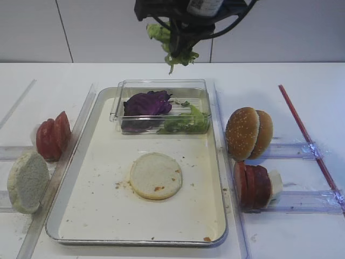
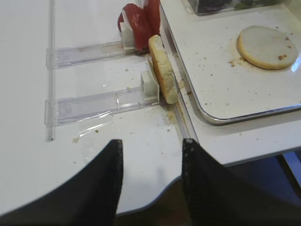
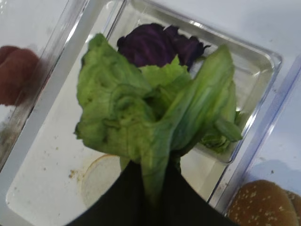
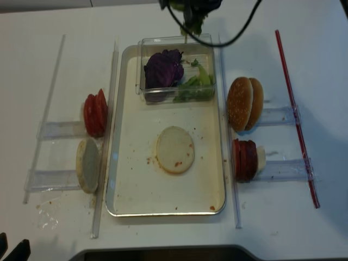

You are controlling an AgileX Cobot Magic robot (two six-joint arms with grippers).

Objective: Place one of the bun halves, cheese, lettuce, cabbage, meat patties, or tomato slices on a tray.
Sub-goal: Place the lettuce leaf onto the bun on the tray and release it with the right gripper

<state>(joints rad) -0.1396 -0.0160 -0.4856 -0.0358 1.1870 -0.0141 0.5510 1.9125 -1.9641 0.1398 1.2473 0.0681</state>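
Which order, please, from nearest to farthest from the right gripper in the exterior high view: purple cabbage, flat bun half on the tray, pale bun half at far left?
From the right gripper, holding lettuce:
1. Purple cabbage, in the clear box just below.
2. Flat bun half, mid-tray.
3. Pale bun half, far left, off the tray.
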